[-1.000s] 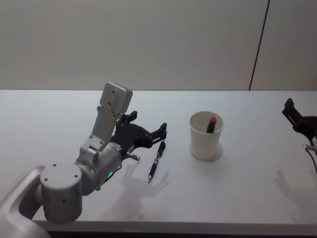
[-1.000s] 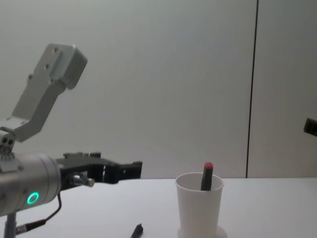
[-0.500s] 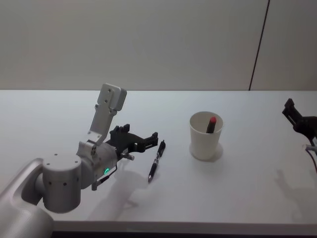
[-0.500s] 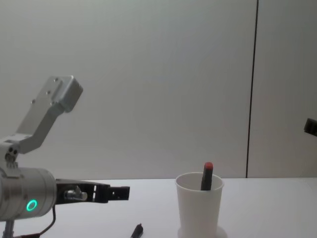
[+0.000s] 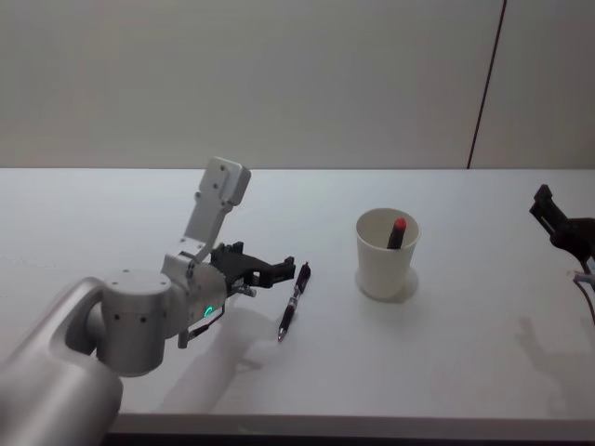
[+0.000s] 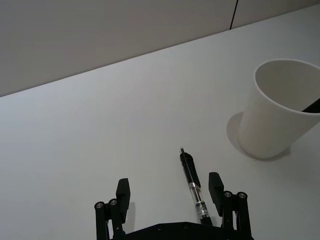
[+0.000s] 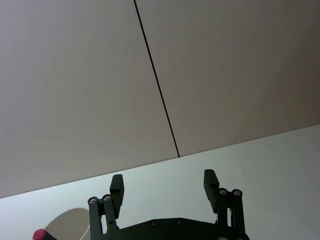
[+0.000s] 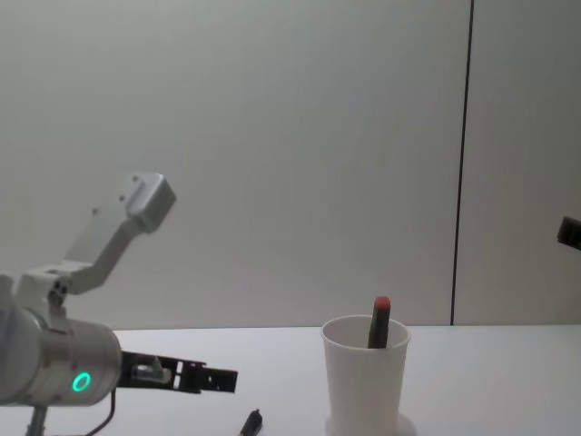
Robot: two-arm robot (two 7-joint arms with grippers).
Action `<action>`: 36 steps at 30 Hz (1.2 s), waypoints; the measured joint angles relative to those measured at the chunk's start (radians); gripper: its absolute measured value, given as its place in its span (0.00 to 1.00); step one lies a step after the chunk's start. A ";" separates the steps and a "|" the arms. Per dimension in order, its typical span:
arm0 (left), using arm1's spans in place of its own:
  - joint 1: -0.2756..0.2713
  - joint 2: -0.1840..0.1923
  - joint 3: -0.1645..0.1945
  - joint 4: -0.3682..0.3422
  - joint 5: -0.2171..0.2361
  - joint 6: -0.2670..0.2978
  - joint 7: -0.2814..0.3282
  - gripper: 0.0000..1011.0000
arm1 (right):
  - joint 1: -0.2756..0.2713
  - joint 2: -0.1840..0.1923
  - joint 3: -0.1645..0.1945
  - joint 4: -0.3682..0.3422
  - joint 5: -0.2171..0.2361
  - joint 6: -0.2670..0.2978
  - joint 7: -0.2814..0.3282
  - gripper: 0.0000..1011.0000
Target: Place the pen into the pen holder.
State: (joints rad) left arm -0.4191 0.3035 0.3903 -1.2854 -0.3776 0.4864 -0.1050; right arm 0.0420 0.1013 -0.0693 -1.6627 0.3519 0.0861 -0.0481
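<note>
A black pen [image 5: 292, 302] [image 6: 194, 188] lies flat on the white table, its end [image 8: 251, 421] peeking up at the bottom of the chest view. To its right stands the pen holder [image 5: 386, 254] [image 8: 365, 375] [image 6: 276, 109], a white paper cup with a red-tipped dark pen [image 5: 397, 232] [image 8: 378, 322] leaning inside. My left gripper [image 5: 277, 268] [image 6: 170, 190] [image 8: 218, 378] hangs low just left of the lying pen, open, one finger [image 6: 215, 185] close beside the barrel. My right gripper [image 5: 550, 216] [image 7: 163, 184] is parked open at the far right.
The white table [image 5: 446, 353] spreads around the cup and pen. A plain wall with a dark vertical seam [image 5: 486, 84] stands behind it.
My left gripper has dropped lower toward the table and drawn in beside the lying pen, its wrist turning. Pen, cup and right arm have stayed put.
</note>
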 joint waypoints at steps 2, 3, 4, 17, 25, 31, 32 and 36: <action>-0.014 -0.010 0.004 0.024 0.013 0.007 -0.004 0.99 | 0.000 0.000 0.000 0.000 0.000 0.000 0.000 0.99; -0.018 -0.012 0.006 0.031 0.017 0.009 -0.006 0.99 | 0.000 0.000 0.000 0.000 0.000 0.000 0.000 0.99; -0.027 -0.018 0.009 0.046 0.027 0.013 -0.009 0.99 | 0.000 0.000 0.000 0.000 0.000 0.000 0.000 0.99; -0.075 -0.056 0.031 0.135 0.088 0.036 -0.032 0.99 | 0.000 0.000 0.000 0.000 0.000 0.000 0.000 0.99; -0.090 -0.072 0.042 0.169 0.112 0.053 -0.038 0.99 | 0.000 0.000 0.000 0.000 0.000 0.000 0.000 0.99; -0.092 -0.077 0.047 0.182 0.118 0.061 -0.038 0.99 | 0.000 0.000 0.000 0.000 0.000 0.000 0.000 0.99; -0.092 -0.079 0.048 0.185 0.120 0.064 -0.038 0.99 | 0.000 0.000 0.000 0.000 0.000 0.000 0.000 0.99; -0.090 -0.081 0.052 0.191 0.123 0.070 -0.036 0.99 | 0.000 0.000 0.000 0.000 0.000 0.000 0.000 0.99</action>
State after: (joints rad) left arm -0.5094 0.2222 0.4418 -1.0948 -0.2541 0.5559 -0.1415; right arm 0.0421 0.1013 -0.0693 -1.6626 0.3519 0.0860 -0.0480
